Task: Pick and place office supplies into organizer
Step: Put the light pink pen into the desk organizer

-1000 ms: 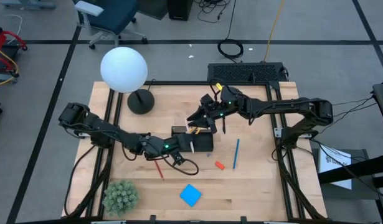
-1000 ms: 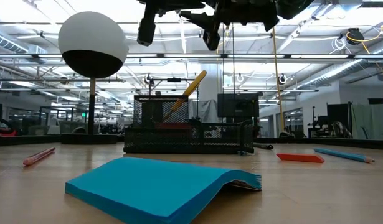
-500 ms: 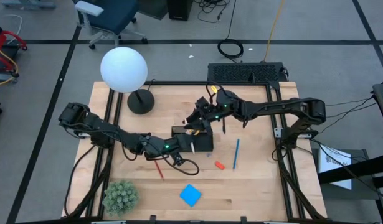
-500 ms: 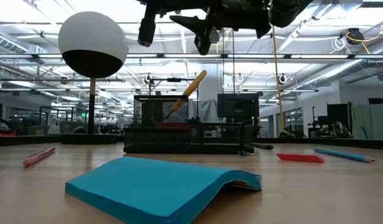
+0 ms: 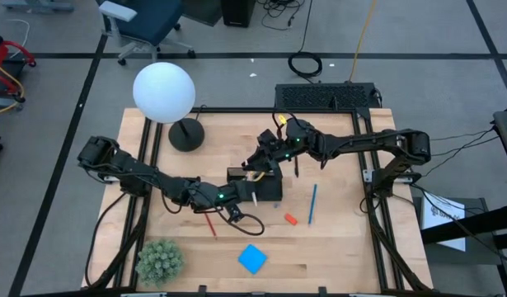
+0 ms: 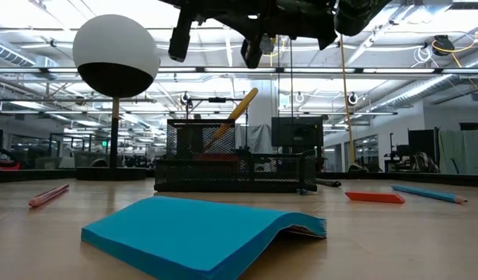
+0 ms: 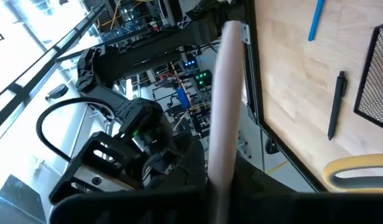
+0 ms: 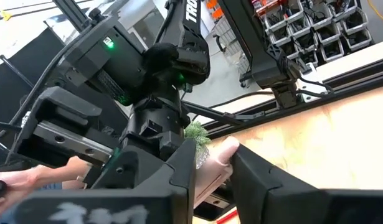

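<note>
The black mesh organizer (image 5: 257, 183) sits near the middle of the wooden table (image 5: 344, 239), with yellow-handled scissors (image 5: 255, 170) leaning out of its tall compartment. The left gripper (image 5: 255, 198) hangs at the organizer's front edge, fingers clamped on a pale pencil (image 7: 223, 106) that stands up between them in the left wrist view. The right gripper (image 5: 260, 159) hovers over the organizer's back edge; its fingers (image 8: 179, 171) flank the pale pencil's tip, but whether they press it I cannot tell.

Loose supplies lie on the front half of the table: a red pencil (image 5: 211, 223) left of the organizer, an orange-red eraser (image 5: 291, 219) and a blue pencil (image 5: 312, 204) to its right, a black pen (image 5: 297, 165) behind, and a blue note pad (image 5: 252, 258) near the front edge. Open wood lies at the front right corner. The globe lamp (image 5: 164, 92) stands at the back left, the green plant (image 5: 159, 260) at the front left corner
</note>
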Robot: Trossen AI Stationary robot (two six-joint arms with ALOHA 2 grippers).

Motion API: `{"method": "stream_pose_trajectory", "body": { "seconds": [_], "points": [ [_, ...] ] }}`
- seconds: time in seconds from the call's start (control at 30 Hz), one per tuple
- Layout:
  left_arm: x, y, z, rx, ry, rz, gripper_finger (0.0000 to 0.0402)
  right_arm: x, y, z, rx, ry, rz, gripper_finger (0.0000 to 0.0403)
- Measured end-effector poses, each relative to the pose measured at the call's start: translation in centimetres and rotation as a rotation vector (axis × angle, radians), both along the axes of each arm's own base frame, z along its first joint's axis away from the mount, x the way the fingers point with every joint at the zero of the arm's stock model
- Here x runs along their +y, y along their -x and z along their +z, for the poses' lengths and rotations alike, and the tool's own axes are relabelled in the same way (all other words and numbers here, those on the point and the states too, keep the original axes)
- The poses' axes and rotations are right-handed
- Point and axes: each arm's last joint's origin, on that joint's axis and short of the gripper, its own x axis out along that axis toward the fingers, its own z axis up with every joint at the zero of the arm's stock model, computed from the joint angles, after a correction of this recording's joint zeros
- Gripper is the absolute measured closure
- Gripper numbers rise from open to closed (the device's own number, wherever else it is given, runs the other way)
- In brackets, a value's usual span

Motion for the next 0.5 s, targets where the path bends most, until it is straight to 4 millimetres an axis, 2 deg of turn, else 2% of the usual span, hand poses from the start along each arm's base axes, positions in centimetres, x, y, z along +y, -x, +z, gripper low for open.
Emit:
{"method": "stream_pose_trajectory", "body": {
  "seconds": [0.13,0.37,0.5],
  "points": [
    [0.03,0.01,-0.03,0.001,0.005,0.01,0.0372,-0.01,-0.01,0.06,-0.011,0.015,-0.002,0.035],
    [0.12,0.05,-0.11,0.011,-0.009,0.042,0.0384,-0.04,-0.02,0.0,-0.008,0.022,-0.008,0.0351],
    [0.18,0.08,-0.24,0.021,-0.011,0.062,0.0372,-0.05,-0.03,0.0,-0.013,0.033,-0.01,0.0351]
  ]
}}
